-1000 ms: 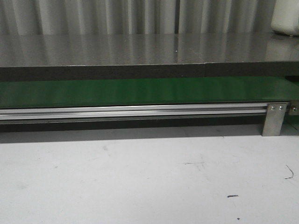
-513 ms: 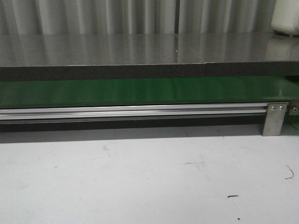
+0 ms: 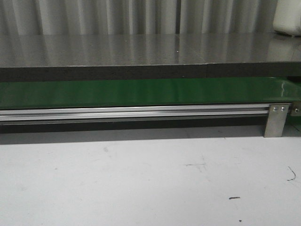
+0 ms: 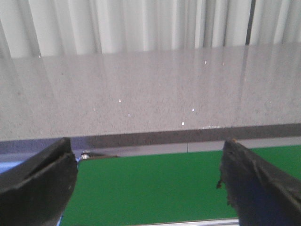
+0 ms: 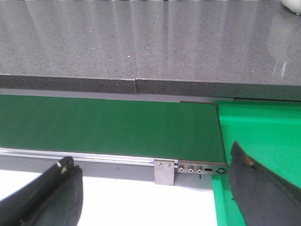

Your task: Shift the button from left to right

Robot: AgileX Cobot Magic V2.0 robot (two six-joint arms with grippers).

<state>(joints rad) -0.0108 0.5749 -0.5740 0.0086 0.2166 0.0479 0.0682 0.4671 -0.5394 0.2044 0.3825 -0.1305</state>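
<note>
The left gripper [image 4: 148, 188] stands wide spread, its 2 dark fingers [image 4: 37, 183] far apart and nothing between them. Just under and ahead of it lies the green belt [image 4: 150, 186], and the belt's end with a small roller bolt [image 4: 85, 153] sits near one finger. Beyond the belt runs a dark edge, then the grey speckled counter [image 4: 141, 89], and behind that a pale curtain [image 4: 122, 23]. The right gripper [image 5: 155, 188] is also spread, both fingers [image 5: 51, 195] apart and holding nothing. Between its fingers are a metal rail [image 5: 94, 155] and a small bracket [image 5: 164, 172] with 2 screws. Past the rail is the belt, which ends by one finger, where a brighter green surface [image 5: 263, 132] begins. Farther on is the same counter. In the front view no gripper shows; a white table [image 3: 141, 179] lies nearest, then rail, belt, counter. The button is not visible in any view.
</note>
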